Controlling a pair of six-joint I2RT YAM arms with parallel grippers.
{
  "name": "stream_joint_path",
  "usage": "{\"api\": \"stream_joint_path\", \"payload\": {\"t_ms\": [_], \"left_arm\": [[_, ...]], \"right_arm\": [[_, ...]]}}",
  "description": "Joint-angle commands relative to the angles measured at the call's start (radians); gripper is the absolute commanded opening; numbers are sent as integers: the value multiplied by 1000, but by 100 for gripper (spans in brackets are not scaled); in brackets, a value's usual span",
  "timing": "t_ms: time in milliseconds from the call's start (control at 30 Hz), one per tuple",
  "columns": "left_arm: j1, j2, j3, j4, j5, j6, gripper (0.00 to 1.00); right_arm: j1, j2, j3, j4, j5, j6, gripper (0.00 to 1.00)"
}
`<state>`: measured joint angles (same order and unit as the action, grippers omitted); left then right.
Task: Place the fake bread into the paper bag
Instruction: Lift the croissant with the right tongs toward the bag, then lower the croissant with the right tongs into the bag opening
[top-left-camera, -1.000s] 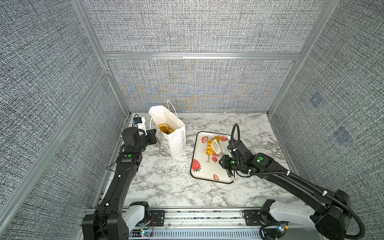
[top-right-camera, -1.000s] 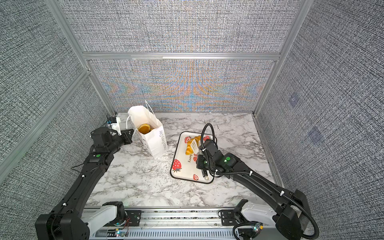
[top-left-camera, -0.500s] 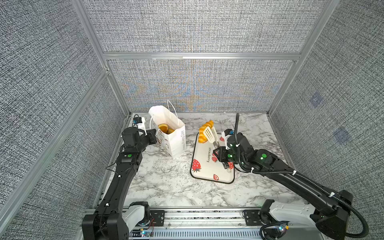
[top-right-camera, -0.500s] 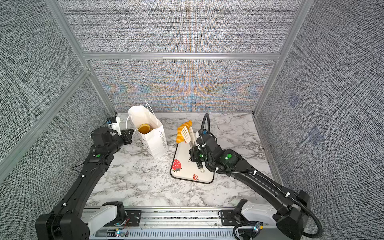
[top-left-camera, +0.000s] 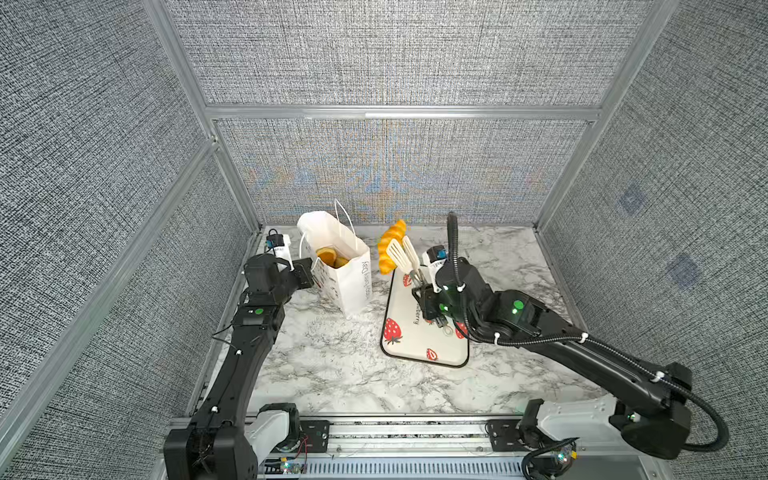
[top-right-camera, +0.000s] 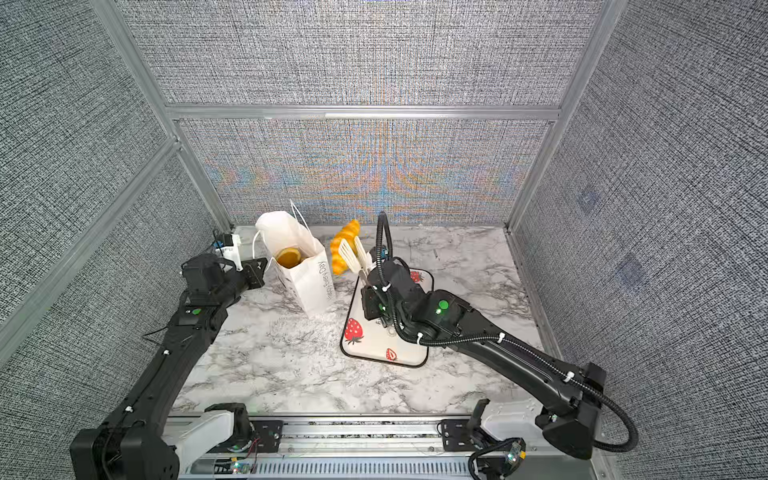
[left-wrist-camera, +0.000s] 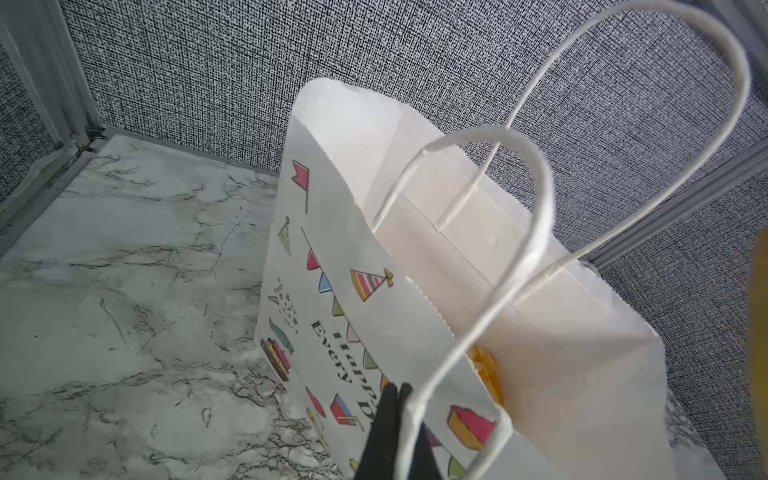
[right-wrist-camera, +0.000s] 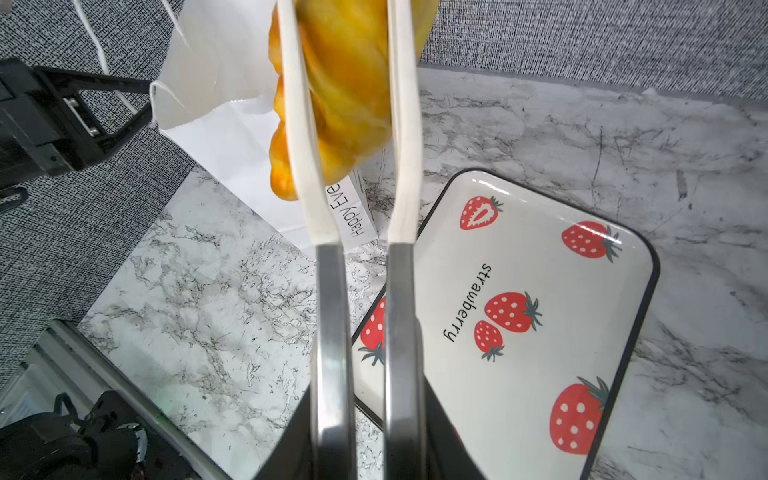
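Left arm (top-left-camera: 249, 332) extends toward 12 o'clock; left gripper (top-left-camera: 308, 271) closed, pointing to 3 o'clock. Right arm (top-left-camera: 582, 353) reaches toward 10 o'clock; right gripper (top-left-camera: 420, 290) closed.

A golden braided loaf (top-left-camera: 388, 245) hangs aloft just beside the standing, open white paper bag (top-left-camera: 351, 282), which holds more pastries (top-left-camera: 328, 255).

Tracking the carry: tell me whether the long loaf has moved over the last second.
Yes. The long loaf, held in the tongs, has left the strawberry tray toward the paper bag.
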<state>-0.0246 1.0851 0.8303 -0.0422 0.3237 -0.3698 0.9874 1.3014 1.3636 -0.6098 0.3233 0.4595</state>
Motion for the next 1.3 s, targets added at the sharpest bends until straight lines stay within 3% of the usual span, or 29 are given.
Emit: {"api": "stream_joint_path", "payload": {"t_ms": [0, 533, 867, 1267], "left_arm": [[-1, 0, 3, -4, 5, 12, 0], [-1, 3, 3, -5, 2, 12, 0], [0, -1, 3, -6, 1, 12, 0], [-1, -7, 3, -8, -6, 14, 0]], "right_arm": [[36, 32, 62, -11, 127, -88, 29], [173, 252, 335, -16, 300, -335, 30], [173, 400, 500, -52, 386, -434, 30], [150, 535, 613, -80, 395, -492, 30]]}}
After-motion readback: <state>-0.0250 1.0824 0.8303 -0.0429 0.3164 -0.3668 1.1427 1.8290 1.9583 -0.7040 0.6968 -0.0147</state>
